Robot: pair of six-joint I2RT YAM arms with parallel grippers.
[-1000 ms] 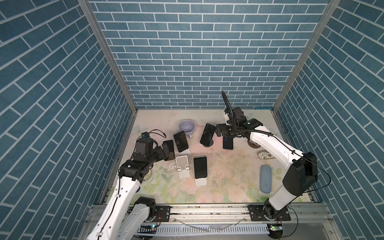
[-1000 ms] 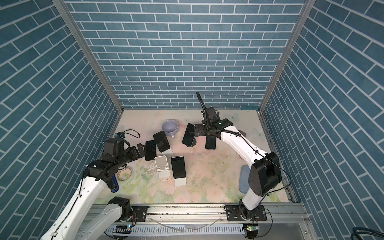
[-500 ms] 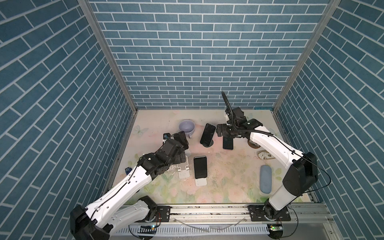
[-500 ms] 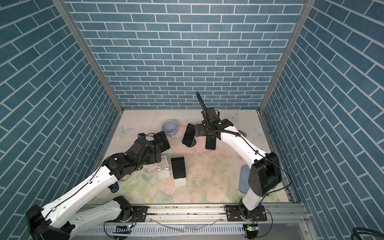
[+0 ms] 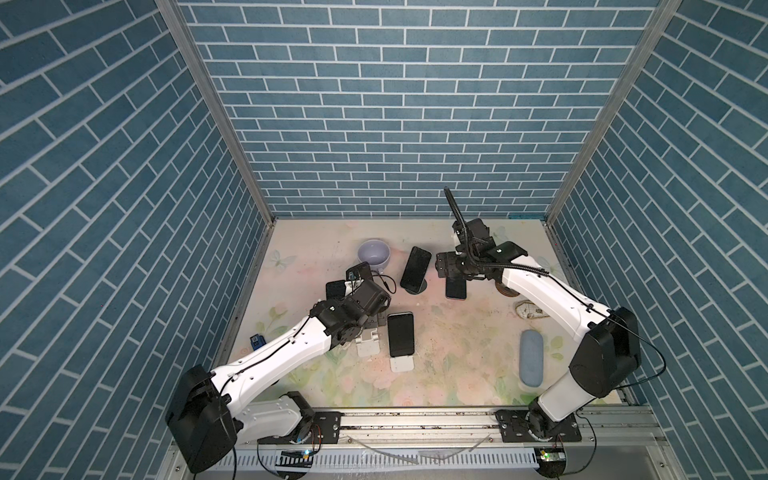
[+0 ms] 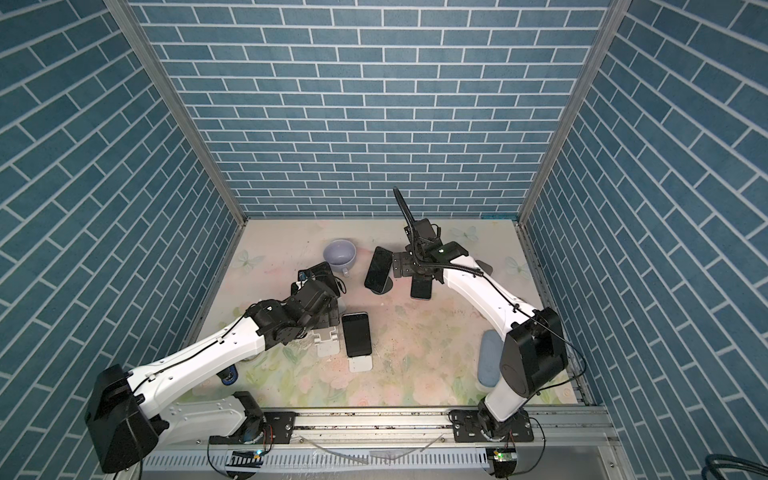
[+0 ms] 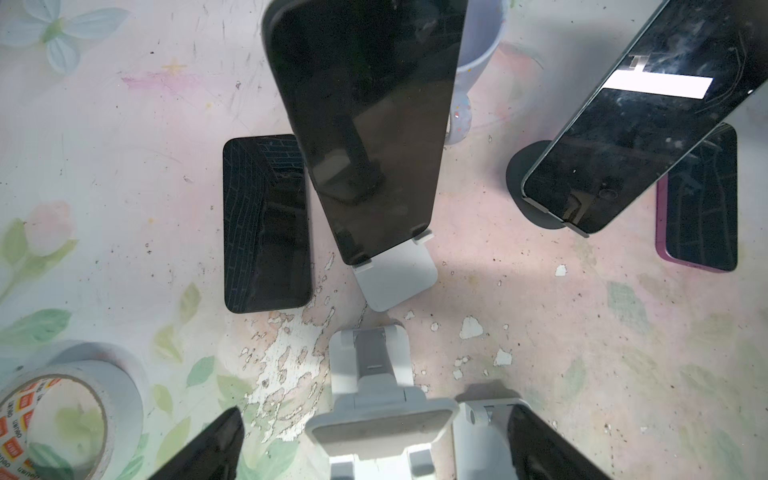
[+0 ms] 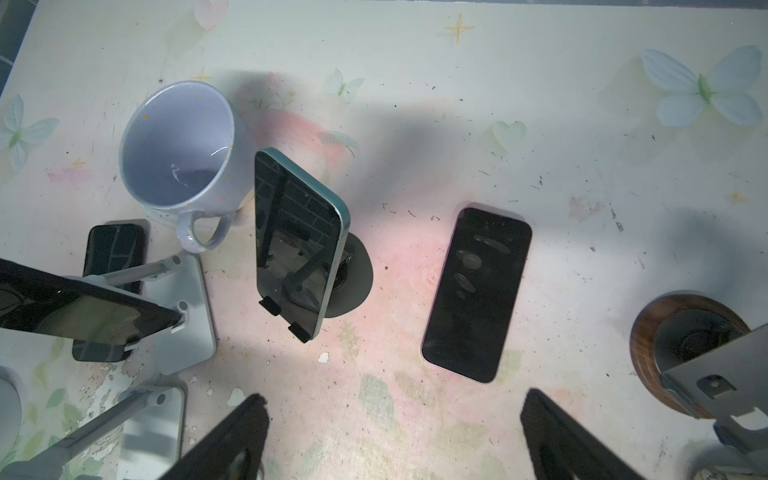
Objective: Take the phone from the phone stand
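Here, phone (image 7: pixel 365 124) on stand (image 7: pixel 395 282), tape (image 7: pixel 124 395) print illegible

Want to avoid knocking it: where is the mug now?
In both top views the mug stands toward the back, left of centre, just left of the phone on the round dark stand.

Glossy black glass phone (image 7: pixel 365 124), matt white plastic stand (image 7: pixel 397 278), glazed mug (image 8: pixel 183 137), scuffed flaking tabletop (image 7: pixel 124 104)
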